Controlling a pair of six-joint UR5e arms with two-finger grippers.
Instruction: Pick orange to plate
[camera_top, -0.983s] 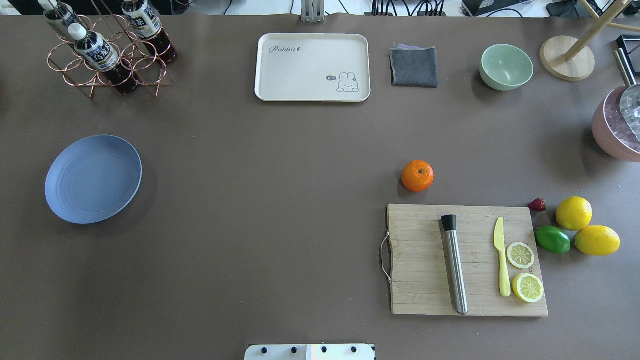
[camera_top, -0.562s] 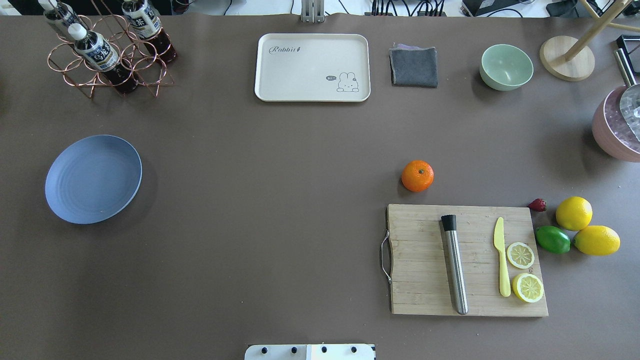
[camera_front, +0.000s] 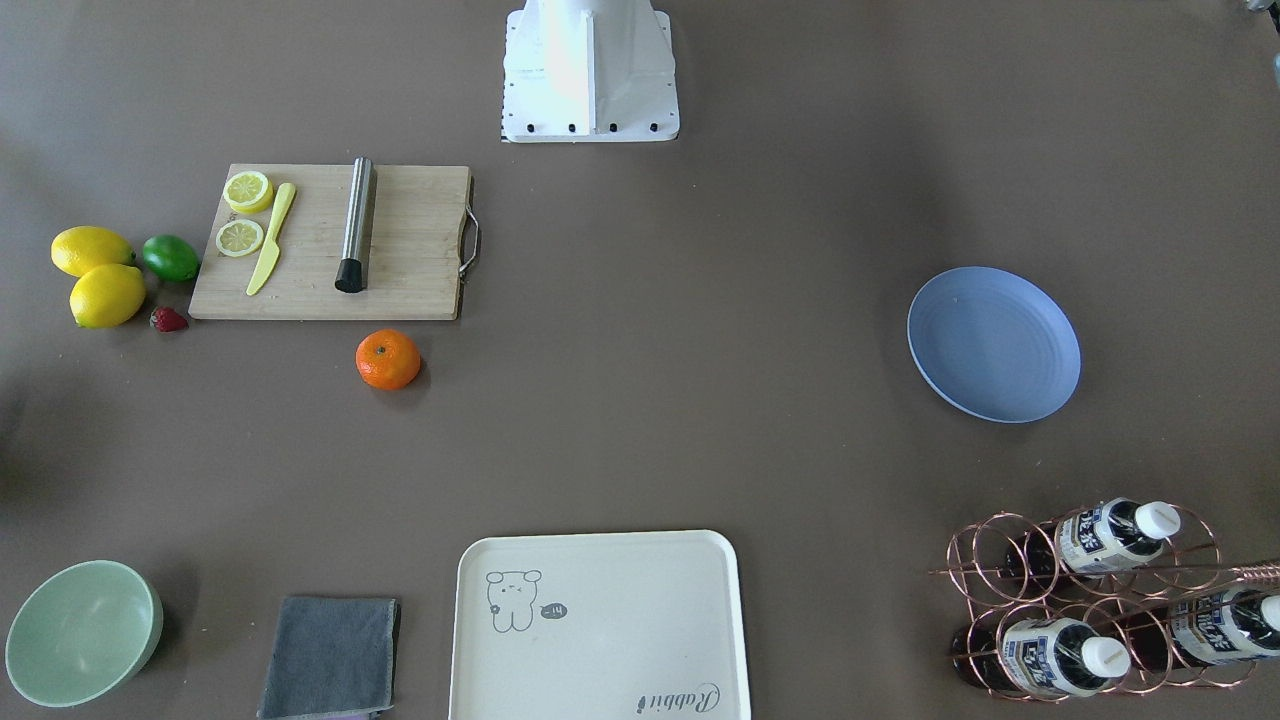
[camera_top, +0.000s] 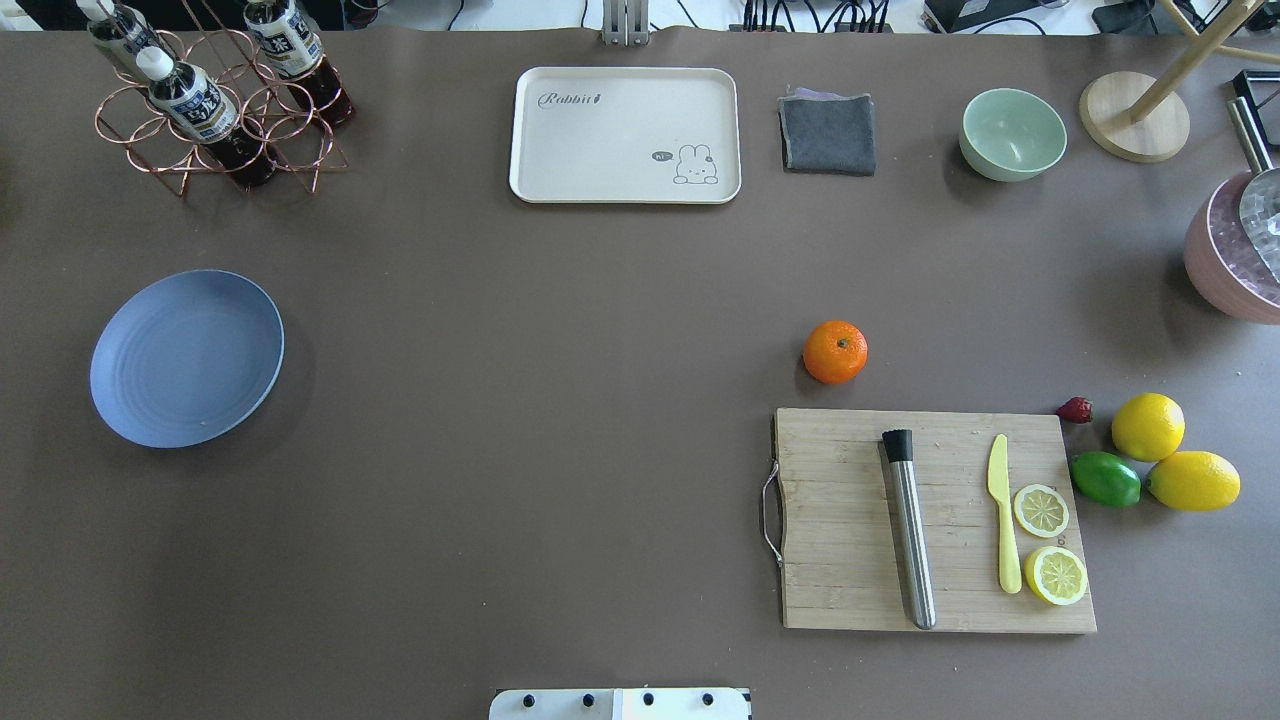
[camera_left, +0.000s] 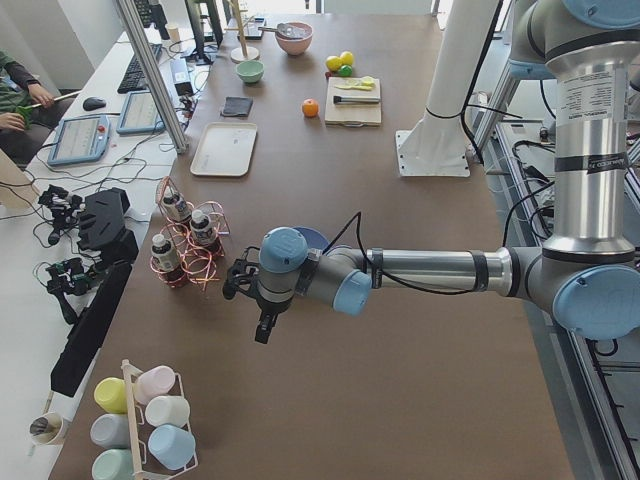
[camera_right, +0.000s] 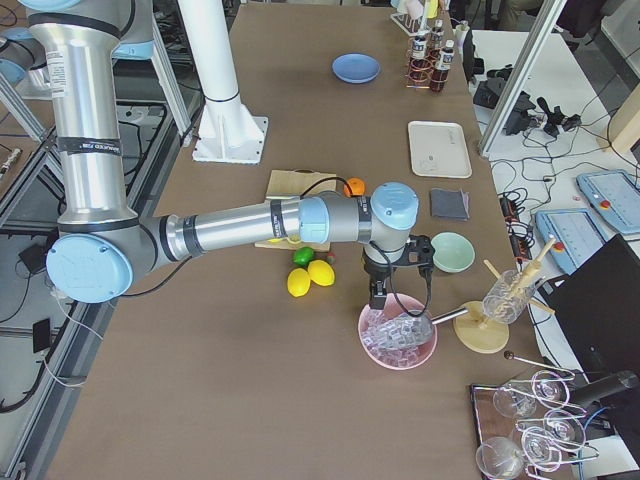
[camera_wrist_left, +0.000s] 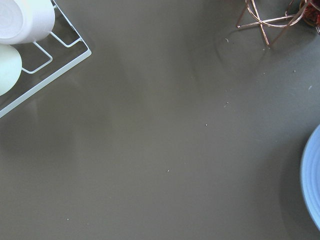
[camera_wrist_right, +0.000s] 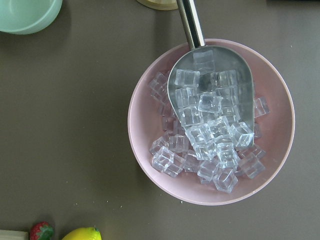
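The orange (camera_top: 835, 352) rests on the brown table just beyond the wooden cutting board (camera_top: 930, 520); it also shows in the front view as the orange (camera_front: 388, 359). The blue plate (camera_top: 187, 357) lies empty far off at the table's left side, and its rim, the plate (camera_wrist_left: 312, 185), shows in the left wrist view. My left gripper (camera_left: 260, 325) hovers past the plate near the bottle rack. My right gripper (camera_right: 400, 298) hangs over the pink ice bowl (camera_wrist_right: 210, 122). Both show only in the side views, so I cannot tell if they are open or shut.
Two lemons (camera_top: 1148, 427), a lime (camera_top: 1105, 479) and a strawberry lie right of the board. At the far edge stand a cream tray (camera_top: 625, 135), a grey cloth (camera_top: 828, 133), a green bowl (camera_top: 1012, 134) and a copper bottle rack (camera_top: 215, 100).
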